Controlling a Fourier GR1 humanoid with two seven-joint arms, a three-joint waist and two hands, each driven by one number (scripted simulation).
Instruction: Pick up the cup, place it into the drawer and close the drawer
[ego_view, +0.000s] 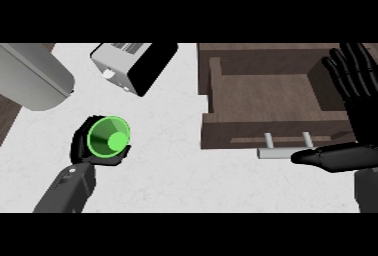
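**Green cup held over the desk, drawer open**

The cup (109, 137) is bright green and round, its open mouth facing up, a paler disc at its bottom. The left hand (80, 146) is curled round it above the white desk (177, 175), left of the open brown drawer (266, 95). The right hand (360, 115) has its fingers straight and spread, with the thumb beside the drawer's grey handle (284, 152).

No readable text, label or number shows.

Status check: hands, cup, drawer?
Left hand shut on round green cup, left of drawer. Right hand open beside open brown wooden drawer, thumb near its silver bar handle. Nothing between cup and drawer.
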